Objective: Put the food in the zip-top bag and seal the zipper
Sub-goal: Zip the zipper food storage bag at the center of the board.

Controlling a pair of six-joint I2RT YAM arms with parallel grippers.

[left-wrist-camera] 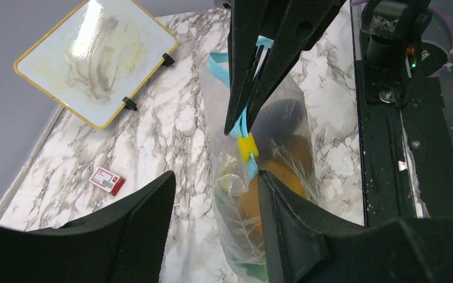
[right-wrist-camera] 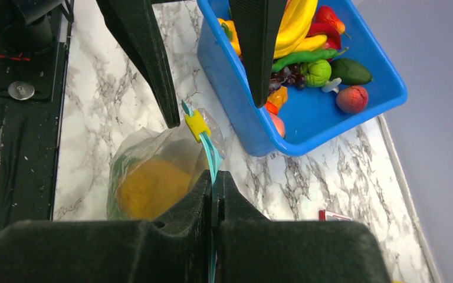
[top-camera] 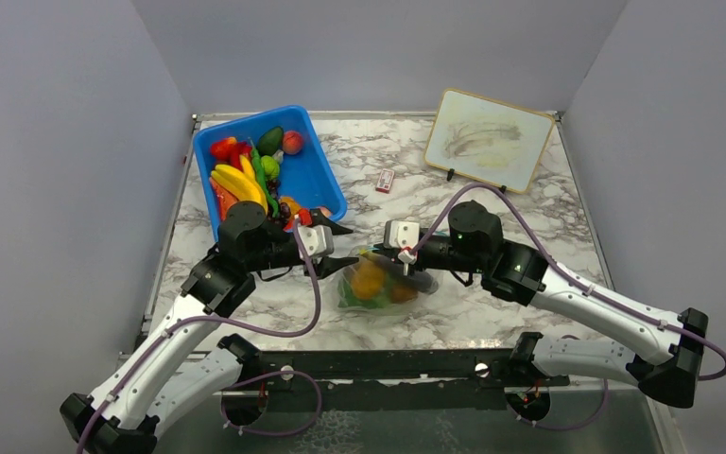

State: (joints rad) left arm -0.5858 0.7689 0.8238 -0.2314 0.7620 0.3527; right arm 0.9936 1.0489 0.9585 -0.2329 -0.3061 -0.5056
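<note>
**Right gripper pinches the zipper, left gripper spread beside the slider**

A blue bin (top-camera: pixel 317 175) heaped with toy fruit (top-camera: pixel 238 180) stands on the marble table (top-camera: pixel 529 203). Right of the bin lies a small red-and-white box (top-camera: pixel 385 181). Further right of it, a whiteboard (top-camera: pixel 487 140) leans on its stand.

The zip-top bag (right-wrist-camera: pixel 131 147) lies just off the bin's near right corner. It is clear and crumpled, and food (right-wrist-camera: pixel 147 188) shows through it: orange round pieces, some green, and one dark piece.

Its light-blue zipper (right-wrist-camera: pixel 210 150) rises from the bag and carries a yellow slider (right-wrist-camera: pixel 197 124).

The right gripper (right-wrist-camera: pixel 214 183) is pressed together on the zipper, close behind the slider. The left gripper (top-camera: pixel 342 244) hangs between bin and bag with its fingers spread. One fingertip is just beside the slider, and whether they touch cannot be told.
</note>
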